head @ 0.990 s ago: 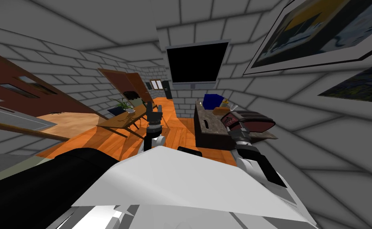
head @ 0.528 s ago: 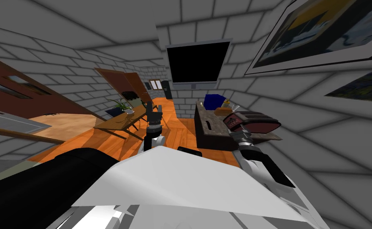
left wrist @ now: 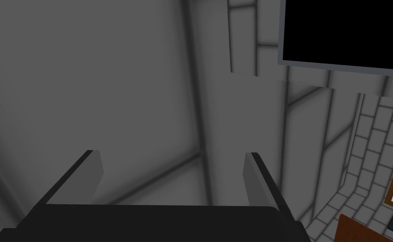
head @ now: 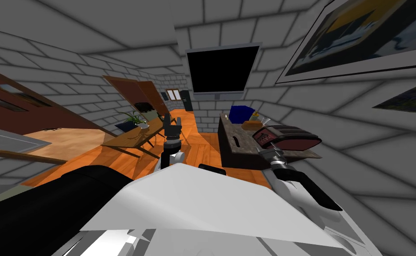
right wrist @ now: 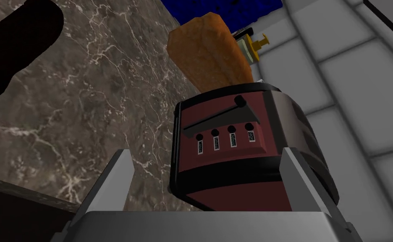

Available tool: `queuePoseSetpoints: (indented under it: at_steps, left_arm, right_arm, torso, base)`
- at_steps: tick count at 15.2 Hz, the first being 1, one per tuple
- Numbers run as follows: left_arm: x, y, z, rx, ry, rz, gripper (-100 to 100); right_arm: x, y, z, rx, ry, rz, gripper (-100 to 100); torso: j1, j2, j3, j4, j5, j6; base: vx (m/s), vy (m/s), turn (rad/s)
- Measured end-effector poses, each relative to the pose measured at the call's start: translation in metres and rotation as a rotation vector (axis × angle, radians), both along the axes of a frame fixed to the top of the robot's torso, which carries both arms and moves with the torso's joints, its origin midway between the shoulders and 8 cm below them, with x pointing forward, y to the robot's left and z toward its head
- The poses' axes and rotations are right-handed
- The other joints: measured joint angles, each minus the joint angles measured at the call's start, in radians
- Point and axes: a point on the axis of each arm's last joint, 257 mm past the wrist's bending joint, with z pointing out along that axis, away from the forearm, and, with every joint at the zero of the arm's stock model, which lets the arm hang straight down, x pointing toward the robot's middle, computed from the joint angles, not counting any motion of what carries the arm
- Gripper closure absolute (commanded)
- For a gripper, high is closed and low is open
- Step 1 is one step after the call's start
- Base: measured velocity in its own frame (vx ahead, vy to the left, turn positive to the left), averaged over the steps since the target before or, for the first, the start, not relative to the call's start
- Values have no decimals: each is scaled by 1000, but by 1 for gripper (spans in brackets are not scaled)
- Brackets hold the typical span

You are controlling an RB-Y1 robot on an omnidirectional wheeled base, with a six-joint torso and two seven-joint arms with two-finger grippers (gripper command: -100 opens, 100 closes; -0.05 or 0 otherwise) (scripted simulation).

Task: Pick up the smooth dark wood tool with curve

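**Mia:** What is closest to us?

**Tom:** The right gripper (right wrist: pixel 206 152). Its two fingers are spread wide, with nothing in them. Just past them is a dark red toaster (right wrist: pixel 233 134). It sits at the near end of the bench (right wrist: pixel 86 105), by the wall-side edge.

**Mia:** And the left gripper (left wrist: pixel 171 154)?

**Tom:** Spread wide too, and empty, held up in front of me.

**Mia:** Any words on the toaster?

**Tom:** Four tiny labels (right wrist: pixel 215 143) under four round buttons. They are too small to read. I can make out no brand name.

**Mia:** What is behind it?

**Tom:** An orange-brown loaf (right wrist: pixel 208 54), right at the toaster's back. Next comes a bottle (right wrist: pixel 254 45) with a yellow top, by the wall-side edge. A blue thing (right wrist: pixel 225 9) is at the far end. Toward the other edge, the bench top has a dark curved thing on it.

**Mia:** Where is the wood tool?

**Tom:** It is that dark curved thing, lying on the bench top.

**Mia:** How would it feel?

**Tom:** I think light and stiff, but smooth, so it could slip. I would pinch the straight part near its middle, not the curve.
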Motion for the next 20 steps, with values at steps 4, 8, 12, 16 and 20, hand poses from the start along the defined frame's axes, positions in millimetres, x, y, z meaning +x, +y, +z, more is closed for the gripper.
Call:
queuePoseSetpoints:
  at_steps: [4,8,12,16,20]
  left_arm:
    - [0,0,0,0,0,0,0]
    - [0,0,0,0,0,0,0]
    - [0,0,0,0,0,0,0]
    - [0,0,0,0,0,0,0]
    - [0,0,0,0,0,0,0]
  right_arm:
    - [-7,-14,-16,76,72,-33,-100]
    - [-13,-26,-32,136,141,-62,-100]
    - [-23,-36,-48,207,208,-97,-100]
    - [-33,-42,-60,266,268,-129,-100]
    - [-44,-49,-73,326,328,-162,-100]
  torso:
    - [1,0,0,0,0,0]
    - [-2,-1,-1,0,0,0]
    - [-1,-1,-1,0,0,0]
    - [-2,-1,0,0,0,0]
    - [-4,-2,-1,0,-1,0]
  base:
    - [53,86,-22]
    - [60,59,-12]
    - [63,70,-14]
    - [55,54,-12]
    - [67,39,-9]
